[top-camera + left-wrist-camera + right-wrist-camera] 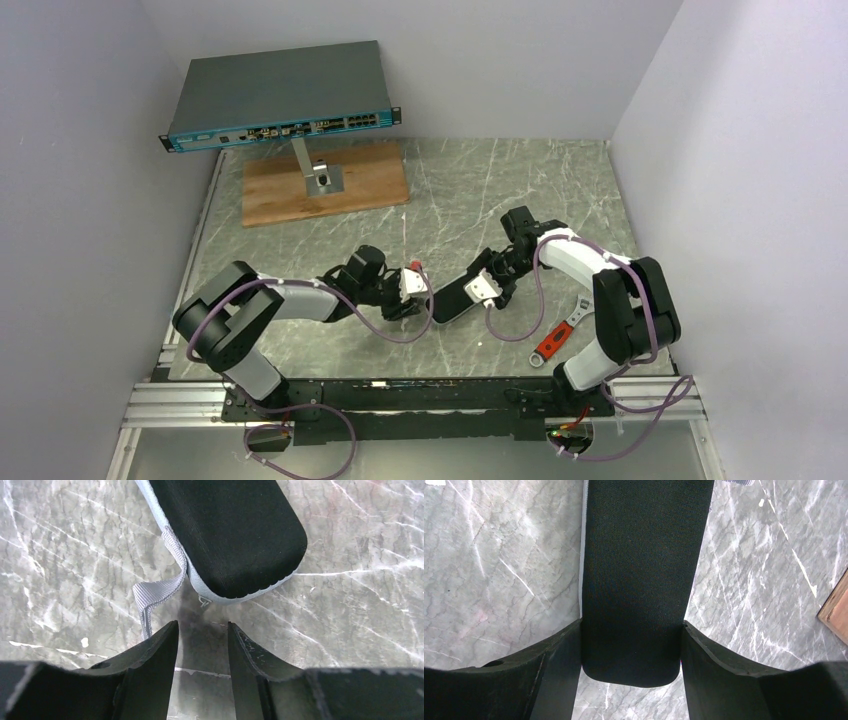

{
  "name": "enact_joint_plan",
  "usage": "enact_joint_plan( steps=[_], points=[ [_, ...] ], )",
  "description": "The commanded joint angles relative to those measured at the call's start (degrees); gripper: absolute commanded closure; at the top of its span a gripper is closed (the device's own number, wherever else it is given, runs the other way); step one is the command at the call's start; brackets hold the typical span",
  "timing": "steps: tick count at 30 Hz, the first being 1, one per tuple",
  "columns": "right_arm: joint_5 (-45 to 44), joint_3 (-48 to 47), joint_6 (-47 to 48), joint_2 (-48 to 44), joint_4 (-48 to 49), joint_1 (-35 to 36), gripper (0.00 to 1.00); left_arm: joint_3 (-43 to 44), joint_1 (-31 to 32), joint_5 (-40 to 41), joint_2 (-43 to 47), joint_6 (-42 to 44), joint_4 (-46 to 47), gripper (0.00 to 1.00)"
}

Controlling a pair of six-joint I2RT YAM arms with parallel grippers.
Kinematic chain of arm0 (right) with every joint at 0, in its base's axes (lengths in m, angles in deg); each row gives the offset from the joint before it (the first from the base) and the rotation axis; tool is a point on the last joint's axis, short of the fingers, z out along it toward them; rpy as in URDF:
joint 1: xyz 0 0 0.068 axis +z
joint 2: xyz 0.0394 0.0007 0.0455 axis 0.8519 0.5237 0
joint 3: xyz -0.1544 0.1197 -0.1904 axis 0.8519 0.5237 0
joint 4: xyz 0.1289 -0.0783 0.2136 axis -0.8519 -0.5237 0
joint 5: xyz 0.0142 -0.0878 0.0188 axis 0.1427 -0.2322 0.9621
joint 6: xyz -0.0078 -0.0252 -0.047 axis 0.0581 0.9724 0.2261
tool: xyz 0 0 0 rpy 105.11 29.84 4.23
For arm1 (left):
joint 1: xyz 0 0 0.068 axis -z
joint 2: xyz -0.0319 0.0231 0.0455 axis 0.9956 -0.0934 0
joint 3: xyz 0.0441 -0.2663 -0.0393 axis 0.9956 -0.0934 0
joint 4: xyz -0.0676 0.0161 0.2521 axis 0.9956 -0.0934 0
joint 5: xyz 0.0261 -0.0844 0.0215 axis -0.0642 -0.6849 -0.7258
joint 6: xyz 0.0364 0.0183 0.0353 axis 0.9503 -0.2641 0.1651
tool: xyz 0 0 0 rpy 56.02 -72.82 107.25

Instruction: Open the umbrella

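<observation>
The umbrella itself does not show. A flat black oblong zip case (452,299) with a pale grey rim lies on the marble table between my two grippers. In the right wrist view one end of the case (639,555) sits between my right gripper's (631,625) fingers, which press on both of its sides. From the left wrist view, the case's other rounded end (230,530) lies just ahead of my left gripper (202,627), which is open with only table between its fingers. A small zip pull (202,600) and a grey webbing strap (160,590) hang at that end.
A network switch (280,100) stands on a metal post fixed to a wooden board (370,185) at the back left. A red-handled wrench (558,335) lies beside the right arm. Grey walls close in the table on three sides.
</observation>
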Motion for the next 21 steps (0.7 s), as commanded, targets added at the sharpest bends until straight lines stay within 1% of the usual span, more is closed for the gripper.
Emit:
enact_joint_plan(
  steps=[1,3,8,12,21],
  points=[
    [1.1,1.0,1.7,2.8,-6.5,0.5,0.60,2.8,-0.3,-4.3,1.4,5.7,1.8,0.54],
    [1.1,0.7,1.7,3.1,-6.4,0.6,0.60,3.9,-0.3,-6.8,0.7,8.1,0.7,0.54],
    [1.3,0.9,2.2,3.2,-6.2,0.5,0.61,4.9,-0.3,-8.3,0.1,13.1,-0.1,0.55],
    [1.5,0.9,2.5,3.5,-5.9,0.4,0.61,5.6,0.0,-10.0,-0.1,17.1,-3.1,0.58],
    [2.1,0.5,4.6,4.1,-5.0,0.0,0.61,7.3,0.8,-10.6,-3.2,16.7,-3.0,0.71]
  ],
)
